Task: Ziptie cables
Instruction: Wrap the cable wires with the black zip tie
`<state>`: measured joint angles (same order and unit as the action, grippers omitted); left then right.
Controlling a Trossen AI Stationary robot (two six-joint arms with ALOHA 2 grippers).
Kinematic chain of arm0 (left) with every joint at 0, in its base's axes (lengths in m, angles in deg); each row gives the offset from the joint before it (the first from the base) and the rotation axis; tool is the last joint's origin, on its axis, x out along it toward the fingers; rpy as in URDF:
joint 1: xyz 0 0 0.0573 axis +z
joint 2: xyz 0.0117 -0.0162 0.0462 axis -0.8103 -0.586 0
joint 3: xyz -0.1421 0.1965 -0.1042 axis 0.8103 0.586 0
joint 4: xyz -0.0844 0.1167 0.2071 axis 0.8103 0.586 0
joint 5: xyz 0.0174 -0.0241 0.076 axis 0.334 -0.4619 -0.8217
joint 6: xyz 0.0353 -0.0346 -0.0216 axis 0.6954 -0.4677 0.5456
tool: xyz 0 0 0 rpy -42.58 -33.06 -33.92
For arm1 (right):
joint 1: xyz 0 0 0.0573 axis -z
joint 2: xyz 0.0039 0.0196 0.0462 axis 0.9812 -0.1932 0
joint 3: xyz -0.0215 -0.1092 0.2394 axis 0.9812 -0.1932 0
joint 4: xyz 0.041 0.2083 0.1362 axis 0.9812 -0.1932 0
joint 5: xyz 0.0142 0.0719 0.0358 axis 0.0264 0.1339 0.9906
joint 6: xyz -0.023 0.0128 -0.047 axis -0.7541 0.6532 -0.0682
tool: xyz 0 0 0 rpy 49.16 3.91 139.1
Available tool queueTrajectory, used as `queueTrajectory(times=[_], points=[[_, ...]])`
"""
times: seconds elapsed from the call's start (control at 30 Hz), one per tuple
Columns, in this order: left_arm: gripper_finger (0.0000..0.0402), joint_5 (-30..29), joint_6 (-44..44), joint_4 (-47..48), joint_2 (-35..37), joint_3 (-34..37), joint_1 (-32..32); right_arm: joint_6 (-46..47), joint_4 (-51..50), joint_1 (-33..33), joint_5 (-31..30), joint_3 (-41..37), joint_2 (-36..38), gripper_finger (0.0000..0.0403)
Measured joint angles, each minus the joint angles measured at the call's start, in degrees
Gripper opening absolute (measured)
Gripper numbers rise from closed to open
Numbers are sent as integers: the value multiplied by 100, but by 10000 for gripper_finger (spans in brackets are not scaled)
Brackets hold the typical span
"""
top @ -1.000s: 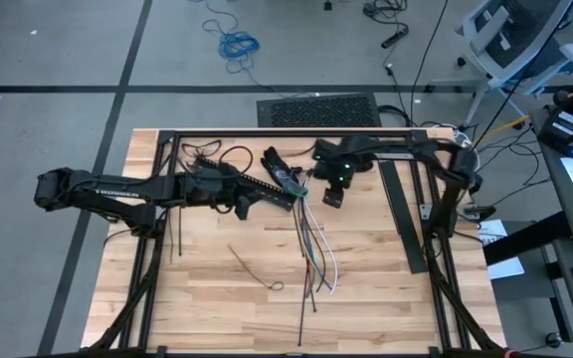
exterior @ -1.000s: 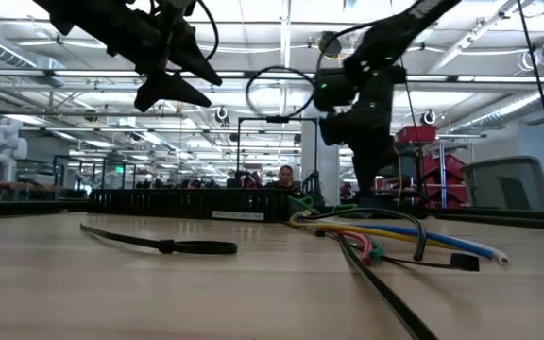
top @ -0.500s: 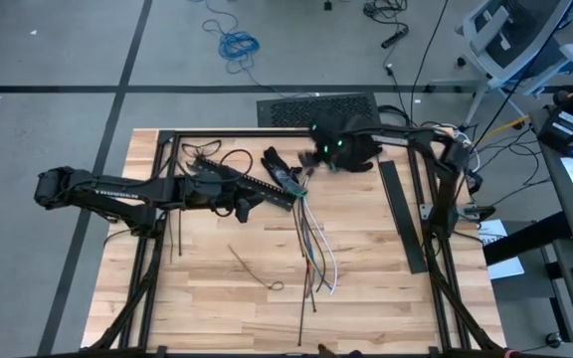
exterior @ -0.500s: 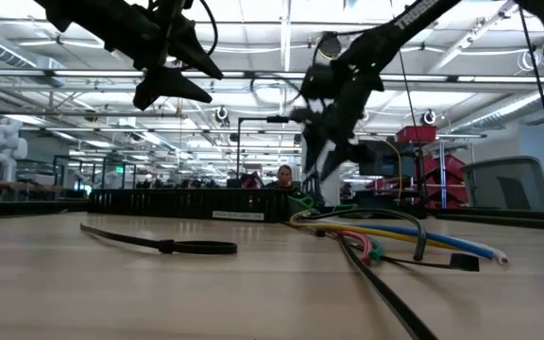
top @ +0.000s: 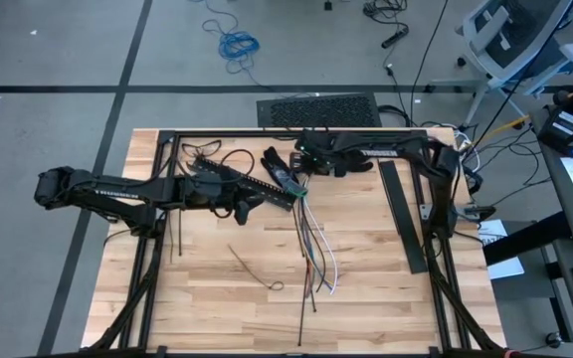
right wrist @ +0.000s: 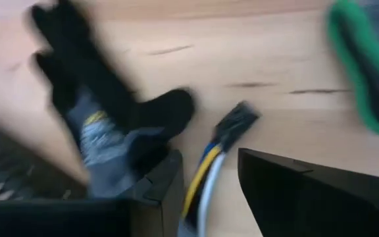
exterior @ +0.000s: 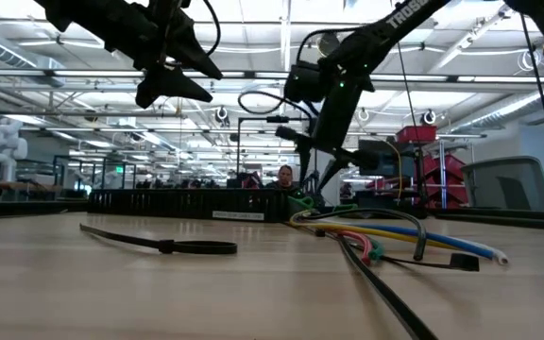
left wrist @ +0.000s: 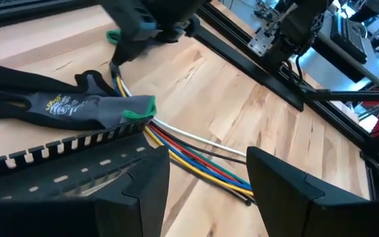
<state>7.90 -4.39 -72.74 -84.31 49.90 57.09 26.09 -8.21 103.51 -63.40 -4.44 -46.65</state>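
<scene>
The cables (top: 312,239), thin wires in white, red, green, orange and blue, lie fanned out on the wooden table, also seen in the low view (exterior: 399,236). Their far ends gather beside a black and grey glove (top: 281,169). My right gripper (top: 311,156) points steeply down over those far ends. In the right wrist view the wires (right wrist: 201,178) run up between its open fingers. My left gripper (top: 242,204) hangs open in the air (exterior: 170,87) over the slotted rail, holding nothing. A looped ziptie (top: 259,272) lies on the table's near half (exterior: 163,246). My right gripper has a finger (right wrist: 151,197) on either side of the cables' far end (right wrist: 206,161), coming slanting from above. Whether the fingers touch the wires, I cannot tell. The wires lie on the table.
A long black slotted rail (top: 257,185) lies aslant below my left gripper (left wrist: 64,164). A second black rail (top: 402,214) lies along the table's right side. Black cord loops (top: 223,157) sit at the far left, and dark strips (top: 177,235) lie by the left frame.
My right gripper has swung toward the table's far edge and a little to the left. Its wrist has rolled strongly, and it now points down over the cables' far ends by the glove. The cables and zipties have stayed where they lay.
</scene>
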Motion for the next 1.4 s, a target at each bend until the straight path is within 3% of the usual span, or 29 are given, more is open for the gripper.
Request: queueTrajectory(times=[0.4,0.7,1.0,1.2,1.4], points=[[196,312,46,-3,0,0,0,1273,-201,83,-452,0,-107,166],[196,592,-2,-7,0,0,0,1498,781,-107,-439,13,-548,224],[196,723,-8,-7,0,-2,0,1792,186,-114,-444,15,-603,235],[196,725,-9,-7,0,-2,0,1996,70,-114,-460,15,-603,209],[196,725,-77,-3,0,-2,0,1905,-354,-117,-558,15,-603,126]])
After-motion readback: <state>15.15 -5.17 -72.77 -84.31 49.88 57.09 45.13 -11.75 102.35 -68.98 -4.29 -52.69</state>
